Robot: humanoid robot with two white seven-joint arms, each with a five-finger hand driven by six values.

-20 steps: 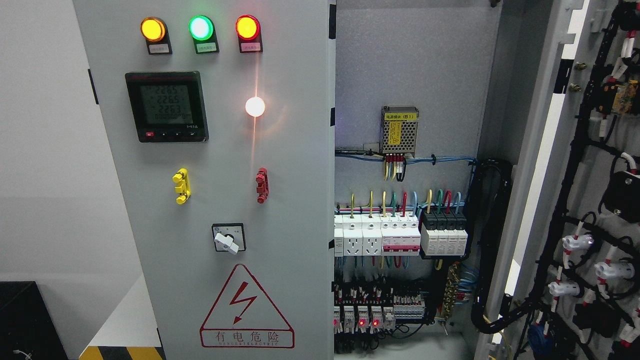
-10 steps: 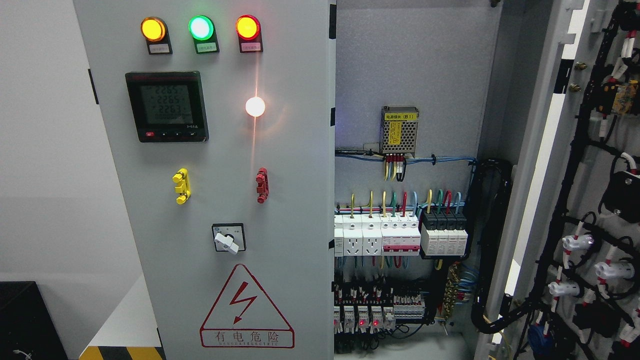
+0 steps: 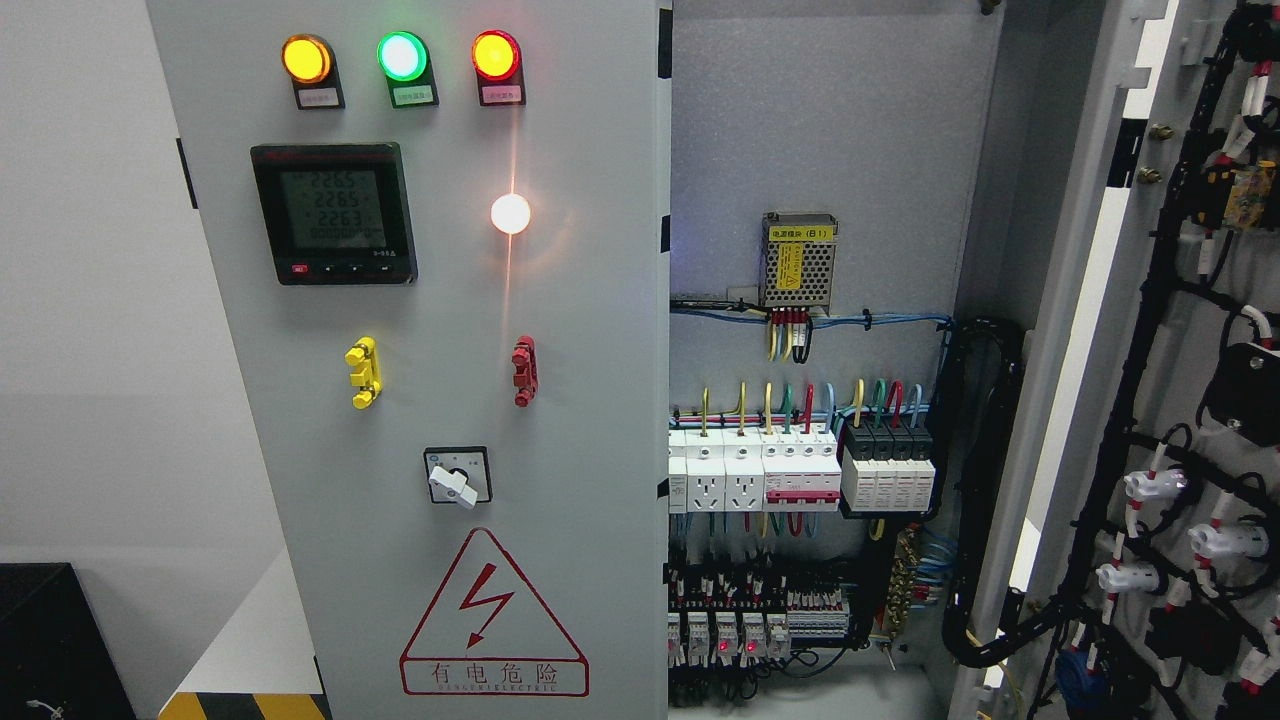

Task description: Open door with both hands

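Nothing visible differs from the earlier frames: lamps, meter digits and doors sit exactly as before. Neither hand shows in the head view, so their state cannot be told. The left door [image 3: 440,400] is shut, its tall face toward the camera, carrying the meter [image 3: 333,213], the rotary switch [image 3: 457,476] and the warning triangle [image 3: 493,615]. The right door [image 3: 1180,380] stands swung wide, long axis upright, wired inner side showing. Between them the cabinet interior [image 3: 820,300] lies open, breakers [image 3: 800,470] at mid-height.
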